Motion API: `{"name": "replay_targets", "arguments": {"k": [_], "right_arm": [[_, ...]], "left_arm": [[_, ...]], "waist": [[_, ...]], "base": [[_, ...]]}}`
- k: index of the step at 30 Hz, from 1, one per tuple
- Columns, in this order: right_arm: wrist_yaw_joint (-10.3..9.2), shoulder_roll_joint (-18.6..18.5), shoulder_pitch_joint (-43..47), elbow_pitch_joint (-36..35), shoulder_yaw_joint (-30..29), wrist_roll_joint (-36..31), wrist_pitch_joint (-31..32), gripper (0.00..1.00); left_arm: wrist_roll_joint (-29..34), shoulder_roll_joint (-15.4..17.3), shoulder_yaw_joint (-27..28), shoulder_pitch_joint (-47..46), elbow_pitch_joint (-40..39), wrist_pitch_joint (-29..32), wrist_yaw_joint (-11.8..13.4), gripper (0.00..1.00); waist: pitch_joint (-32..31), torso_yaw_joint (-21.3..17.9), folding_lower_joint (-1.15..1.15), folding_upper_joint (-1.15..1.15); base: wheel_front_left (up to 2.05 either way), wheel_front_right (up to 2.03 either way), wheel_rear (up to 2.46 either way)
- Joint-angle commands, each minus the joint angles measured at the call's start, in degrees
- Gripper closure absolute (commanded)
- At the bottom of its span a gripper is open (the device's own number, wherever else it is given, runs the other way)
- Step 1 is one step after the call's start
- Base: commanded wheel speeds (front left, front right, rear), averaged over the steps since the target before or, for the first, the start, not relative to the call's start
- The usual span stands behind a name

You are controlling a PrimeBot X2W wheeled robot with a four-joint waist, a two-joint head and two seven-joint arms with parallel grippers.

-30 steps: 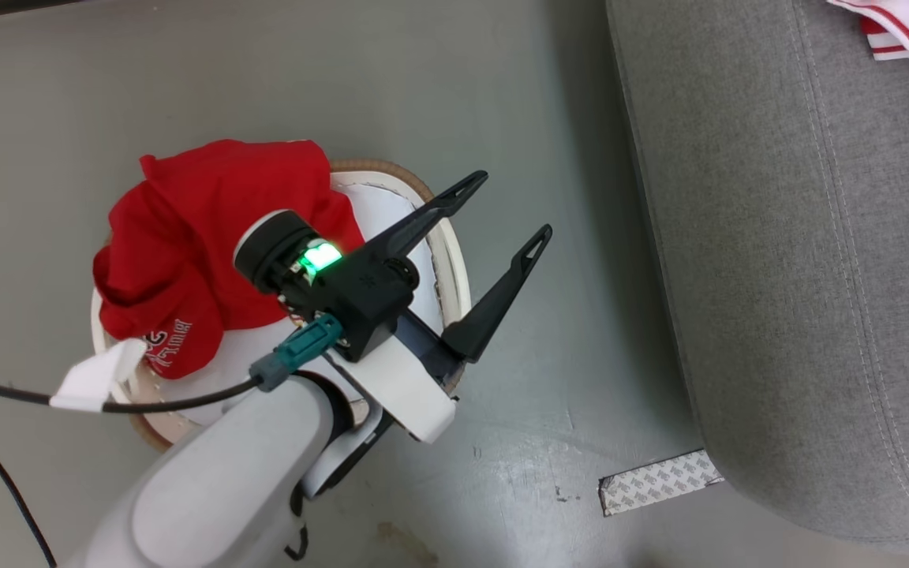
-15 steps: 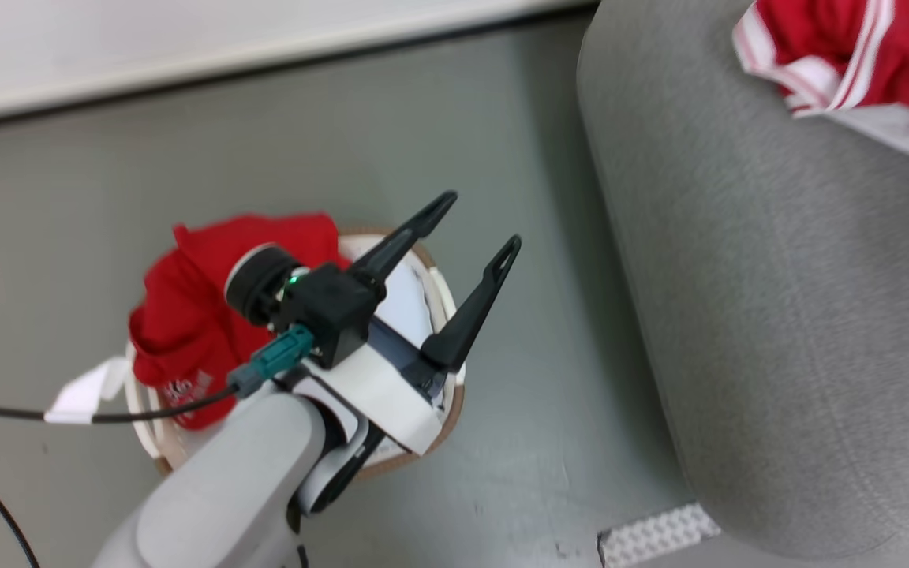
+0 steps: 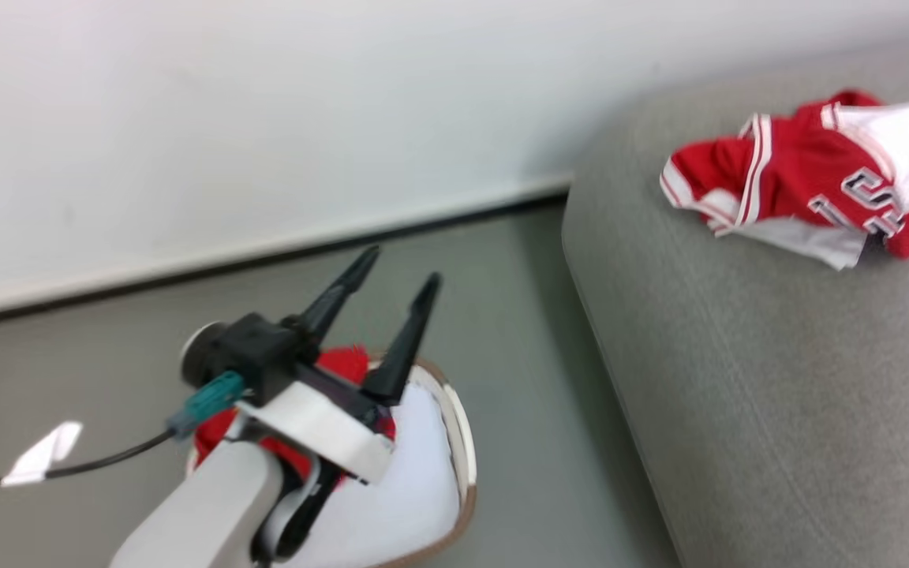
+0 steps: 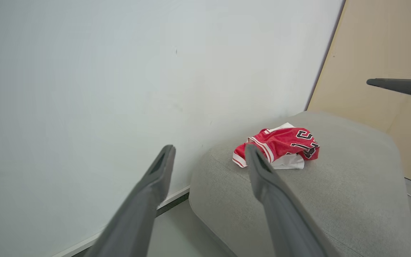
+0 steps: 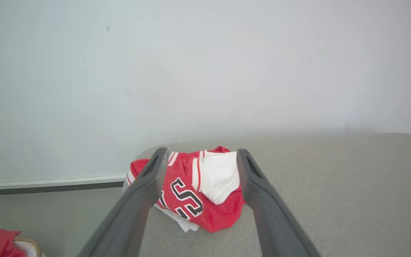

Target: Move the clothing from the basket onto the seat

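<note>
Jersey (image 3: 786,181) is laid near the seat's (image 3: 738,379) corner. Left end effector (image 3: 402,267) and right end effector (image 5: 202,151) are held wide. The T-shirt (image 3: 344,359), apparently in the basket (image 3: 462,442), is wanted next.

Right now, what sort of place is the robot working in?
Likely an indoor lab or test room staged as a living area: a grey fabric sofa with a red jersey on it, a laundry basket on a smooth grey floor, and a bare white wall.
</note>
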Motion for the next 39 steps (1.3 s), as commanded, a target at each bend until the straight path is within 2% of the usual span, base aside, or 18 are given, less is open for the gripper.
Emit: {"name": "replay_targets", "arguments": {"k": [1,4,8,15,19,23,26,32,39], "right_arm": [[-0.11,-0.58,2.34,-2.37,-0.79,0.76,-1.25,0.00],[-0.11,-1.26,5.84,-7.62,-3.48,0.45,-4.11,0.00],[-0.10,1.41,11.75,-13.45,-8.25,-0.60,-6.01,0.00],[-0.11,10.42,24.24,-21.85,-18.57,-8.75,-6.57,0.00],[-0.10,17.88,30.94,-26.40,-23.08,-15.05,-6.81,0.00],[-0.11,24.77,36.93,-28.58,-26.33,-20.38,-8.34,0.00],[-0.11,28.14,40.56,-28.80,-26.82,-23.78,-9.65,0.00],[-0.11,30.50,44.21,-24.28,-24.75,-26.44,-13.45,0.00],[-0.10,30.63,41.25,-16.78,-20.08,-25.91,-18.14,0.00]], "left_arm": [[-0.87,0.62,0.92,1.61,0.33,-0.77,0.60,0.00],[-1.96,1.47,2.80,3.78,0.99,-1.35,1.55,0.00],[-2.45,2.98,5.81,6.99,1.66,-1.97,3.16,0.00],[-2.81,3.05,12.18,13.68,3.21,-2.34,8.76,0.00],[-1.42,1.53,15.56,16.95,3.22,-2.38,10.05,0.00],[1.28,-0.51,18.70,19.78,4.08,-2.39,9.06,0.00],[4.04,-2.65,20.82,21.59,5.20,-2.40,7.83,0.00],[9.18,-6.79,24.06,23.86,7.61,-2.41,4.45,0.00],[14.26,-10.40,27.69,24.98,9.27,-2.41,1.02,0.00]], "waist": [[-4.73,1.61,0.02,0.00],[-7.64,3.08,0.02,0.00],[-10.00,4.91,0.02,0.00],[-11.28,8.55,0.02,0.00],[-10.85,10.18,0.02,0.00],[-10.24,11.48,0.02,0.00],[-10.01,12.05,0.02,0.00],[-9.31,12.33,0.02,0.00],[-8.83,12.25,0.02,0.00]], "base": [[0.00,0.00,0.00],[0.00,0.00,0.00],[0.00,0.00,0.00],[0.00,0.00,0.00],[0.00,0.00,0.00],[0.00,0.00,0.00],[0.00,0.00,0.00],[0.00,0.00,0.00],[0.00,0.00,0.00]]}}
